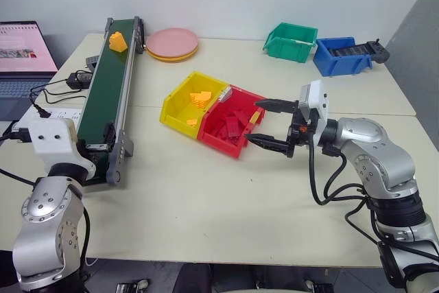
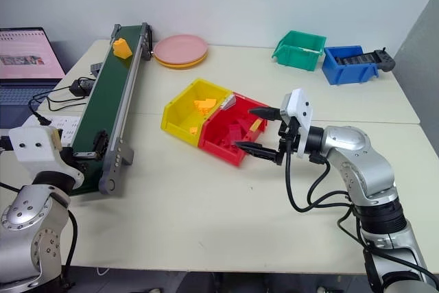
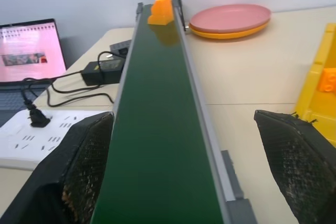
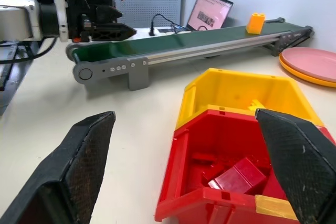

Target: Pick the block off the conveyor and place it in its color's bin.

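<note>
Step in hand: waiting for the pick. The small yellow-orange studded plastic block [image 1: 118,40] sits upright on the far end of the long narrow conveyor [image 1: 103,97] with its dark green belt and silver side rails, well apart from both grippers.

Left gripper [image 3: 184,171]: stationed at the near end of the conveyor, pointing along the belt. Its two black fingers [image 3: 86,169] are spread wide, one to each side of the belt, and carry nothing.

Right gripper [image 1: 271,126]: poised just beside the open front of the red plastic bin [image 1: 233,128], its black fingers wide apart and empty.

Destination: the open-fronted yellow plastic bin [image 1: 180,106] is joined to the red bin on the side nearer the conveyor. It already contains a few yellow-orange pieces.

Next move, as a judgement: the left gripper is the better placed for the pick.
1. Let the block arrive between the spread fingers, or reach forward along the belt to meet it.
2. Close on the block's flat sides, not on the stepped top.
3. Lift clear of the side rails.
4. Carry the block across to the yellow bin, avoiding the red one.
</note>
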Controlling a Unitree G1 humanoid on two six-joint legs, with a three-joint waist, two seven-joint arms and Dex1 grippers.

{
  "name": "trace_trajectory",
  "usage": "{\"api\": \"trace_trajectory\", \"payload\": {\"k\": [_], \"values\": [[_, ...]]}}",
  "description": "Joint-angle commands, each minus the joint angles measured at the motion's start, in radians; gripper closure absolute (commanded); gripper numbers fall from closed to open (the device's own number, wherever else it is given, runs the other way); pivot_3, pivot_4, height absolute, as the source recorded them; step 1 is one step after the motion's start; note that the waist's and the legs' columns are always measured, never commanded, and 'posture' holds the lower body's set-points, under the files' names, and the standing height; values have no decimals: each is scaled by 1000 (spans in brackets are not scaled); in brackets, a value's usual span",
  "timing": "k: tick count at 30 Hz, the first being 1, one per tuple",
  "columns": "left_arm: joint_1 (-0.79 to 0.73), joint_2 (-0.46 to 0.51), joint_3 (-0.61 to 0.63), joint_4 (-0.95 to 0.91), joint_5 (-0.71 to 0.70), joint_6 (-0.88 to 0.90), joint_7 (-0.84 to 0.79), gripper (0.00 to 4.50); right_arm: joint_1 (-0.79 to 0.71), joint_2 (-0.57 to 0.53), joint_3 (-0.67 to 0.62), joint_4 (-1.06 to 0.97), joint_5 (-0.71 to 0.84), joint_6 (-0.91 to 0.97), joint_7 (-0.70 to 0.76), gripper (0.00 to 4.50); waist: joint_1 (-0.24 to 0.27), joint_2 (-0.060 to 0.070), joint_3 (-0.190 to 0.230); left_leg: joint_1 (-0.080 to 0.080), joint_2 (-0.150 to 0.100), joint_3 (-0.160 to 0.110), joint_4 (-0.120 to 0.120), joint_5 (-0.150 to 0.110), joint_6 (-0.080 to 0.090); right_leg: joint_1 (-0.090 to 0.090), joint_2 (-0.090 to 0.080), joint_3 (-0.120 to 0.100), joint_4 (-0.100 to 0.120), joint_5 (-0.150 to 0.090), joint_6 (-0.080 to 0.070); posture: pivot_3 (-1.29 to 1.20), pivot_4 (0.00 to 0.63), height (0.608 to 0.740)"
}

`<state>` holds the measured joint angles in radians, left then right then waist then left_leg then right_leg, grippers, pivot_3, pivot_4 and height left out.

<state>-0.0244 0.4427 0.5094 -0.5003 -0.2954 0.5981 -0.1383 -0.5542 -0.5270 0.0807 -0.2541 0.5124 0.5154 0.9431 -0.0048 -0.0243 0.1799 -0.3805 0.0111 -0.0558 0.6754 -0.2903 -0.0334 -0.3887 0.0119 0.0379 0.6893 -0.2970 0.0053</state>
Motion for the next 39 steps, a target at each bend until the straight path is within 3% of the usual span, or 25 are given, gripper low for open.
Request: {"api": "trace_trajectory", "payload": {"k": [1, 17, 39], "values": [[-10, 17, 26, -15, 7, -15, 7, 17, -36, -6, -11, -20, 14, 0, 12, 0, 0, 0, 0, 0, 0, 0, 0, 0, 0, 0, 0, 0, 0, 0, 0, 0, 150, 740], [-107, 41, 43, 113, -41, 56, -5, 17, -57, -59, 36, -100, 0, 64, 20, 0, 1, 0, 0, 0, 0, -1, 0, 0, 0, 0, 0, -1, -1, 0, 0, 0, 150, 740], [-235, 136, -30, 312, -6, 64, -52, 17, -41, -98, 43, -183, 6, 92, 18, 0, 0, -1, 1, -2, 0, -1, -1, 0, 0, -1, -1, -2, -2, 0, 0, 0, 150, 740]]}}
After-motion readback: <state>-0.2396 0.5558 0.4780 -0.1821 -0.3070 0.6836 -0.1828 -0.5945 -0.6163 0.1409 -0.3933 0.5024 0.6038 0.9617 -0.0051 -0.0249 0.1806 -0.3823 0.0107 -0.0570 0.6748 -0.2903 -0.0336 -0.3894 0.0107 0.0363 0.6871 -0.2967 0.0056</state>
